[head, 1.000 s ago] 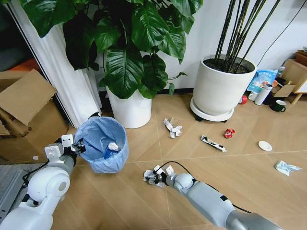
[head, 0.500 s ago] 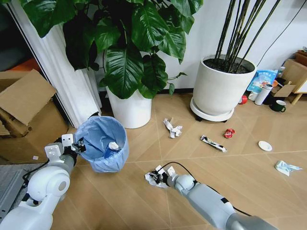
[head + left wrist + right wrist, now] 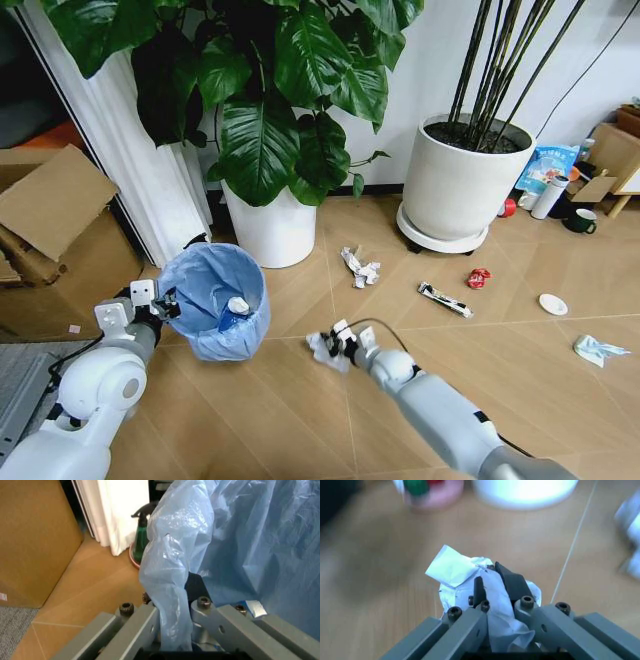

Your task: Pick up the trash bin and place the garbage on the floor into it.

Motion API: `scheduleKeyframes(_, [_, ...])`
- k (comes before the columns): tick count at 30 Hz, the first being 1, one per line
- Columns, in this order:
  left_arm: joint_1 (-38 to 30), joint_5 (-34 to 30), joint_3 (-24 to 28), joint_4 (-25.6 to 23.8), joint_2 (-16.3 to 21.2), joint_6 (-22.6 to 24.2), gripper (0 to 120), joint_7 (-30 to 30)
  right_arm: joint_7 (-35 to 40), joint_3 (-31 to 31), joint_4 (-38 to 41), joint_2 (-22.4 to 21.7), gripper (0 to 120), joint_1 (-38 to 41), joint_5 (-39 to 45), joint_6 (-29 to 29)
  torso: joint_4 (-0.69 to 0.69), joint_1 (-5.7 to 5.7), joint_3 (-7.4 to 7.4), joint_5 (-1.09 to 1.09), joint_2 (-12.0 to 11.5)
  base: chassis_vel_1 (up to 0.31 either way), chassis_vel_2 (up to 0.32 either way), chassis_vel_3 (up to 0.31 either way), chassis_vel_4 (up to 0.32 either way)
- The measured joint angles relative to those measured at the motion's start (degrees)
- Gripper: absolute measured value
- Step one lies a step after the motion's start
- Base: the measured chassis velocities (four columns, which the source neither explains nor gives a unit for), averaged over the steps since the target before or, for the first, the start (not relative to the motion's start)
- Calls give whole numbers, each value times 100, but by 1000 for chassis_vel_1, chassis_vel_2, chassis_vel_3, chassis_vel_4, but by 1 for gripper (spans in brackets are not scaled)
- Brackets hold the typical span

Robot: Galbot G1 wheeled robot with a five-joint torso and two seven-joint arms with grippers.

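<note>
Leftmost, the left gripper (image 3: 166, 301) is pinched tight on the crinkly rim of the trash bin (image 3: 213, 303), a small round tub lined with thin translucent light-blue plastic; the left wrist view shows a twisted fold of that bag (image 3: 172, 592) squeezed between the grey metal fingers (image 3: 137, 628). Some white and blue garbage lies inside the bin, which sits just in front of a smooth white planter (image 3: 268, 225) of broad glossy leaves. Further right, the right gripper (image 3: 334, 347) hangs above the tan herringbone floor (image 3: 290, 420), clamped on a crumpled white paper wad (image 3: 470, 583) with sharp creased corners. Beyond it lie more garbage: another crushed white paper (image 3: 359, 266), a flat dark-and-white wrapper (image 3: 445, 299), a small red scrap (image 3: 478, 278), a white round disc (image 3: 552, 304) and a rumpled pale teal tissue (image 3: 597, 349).
</note>
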Motion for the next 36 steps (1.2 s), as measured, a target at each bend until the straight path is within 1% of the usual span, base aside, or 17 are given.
scheduleKeyframes(1, [0,1,30,18,1,3,0,6,42,95,337,-101,0,19,93,-89,0,0,0,0,0,0,0,0,0])
scheduleKeyframes(4, [-13,14,99,62,1,8,0,5,126,234,857,-296,0,123,263,-259,0,0,0,0,0,0,0,0,0])
scheduleKeyframes(6, [-52,8,217,100,1,49,0,2,318,374,1636,-574,0,341,522,-450,-1,0,0,0,0,0,0,0,0])
scheduleKeyframes(8, [-62,1,241,107,1,61,0,3,359,393,1808,-626,0,390,609,-501,-1,0,0,0,0,0,0,0,0])
scheduleKeyframes(10, [-113,-48,376,154,20,143,0,17,551,380,2458,-810,0,631,1140,-684,-1,0,0,0,0,0,0,0,0])
scheduleKeyframes(11, [-113,-48,376,154,20,143,0,17,551,380,2458,-810,0,631,1140,-684,-1,0,0,0,0,0,0,0,0])
scheduleKeyframes(13, [-174,-102,508,209,41,190,0,52,697,131,2908,-886,0,923,1694,-816,0,0,0,-1,0,0,0,0,0])
scheduleKeyframes(15, [-197,-119,544,229,44,203,0,62,727,56,2986,-886,0,986,1803,-843,0,0,0,0,0,0,0,0,0])
scheduleKeyframes(18, [-341,-217,716,322,43,240,0,74,844,-403,3248,-817,0,1250,2162,-932,1,0,0,-1,0,0,0,0,0])
scheduleKeyframes(19, [-341,-217,716,322,43,240,0,74,844,-403,3248,-817,0,1250,2162,-932,1,0,0,-1,0,0,0,0,0])
scheduleKeyframes(22, [-554,-337,916,410,30,269,0,60,923,-951,3351,-648,0,1431,2360,-981,1,0,0,-2,0,0,0,0,0])
scheduleKeyframes(24, [-697,-428,1003,428,23,292,0,25,938,-1276,3340,-581,0,1477,2358,-982,1,0,0,-1,0,0,0,0,0])
scheduleKeyframes(28, [-758,-465,1027,430,9,298,0,0,931,-1452,3263,-569,1,1484,2217,-1027,0,0,0,-1,0,0,0,0,0])
scheduleKeyframes(30, [-757,-473,1018,420,8,298,0,-6,839,-1547,3101,-581,13,1479,1899,-960,0,0,0,-1,0,0,0,0,0])
scheduleKeyframes(32, [-739,-473,997,410,8,298,0,-6,817,-1567,3038,-575,20,1477,1819,-946,-1,0,0,-1,0,0,0,0,0])
scheduleKeyframes(33, [-739,-473,997,410,8,298,0,-6,817,-1567,3038,-575,20,1477,1819,-946,-1,0,0,-1,0,0,0,0,0])
scheduleKeyframes(36, [-737,-473,983,409,3,298,0,-7,812,-1568,2947,-524,36,1478,1778,-946,1,0,0,-1,0,0,0,0,0])
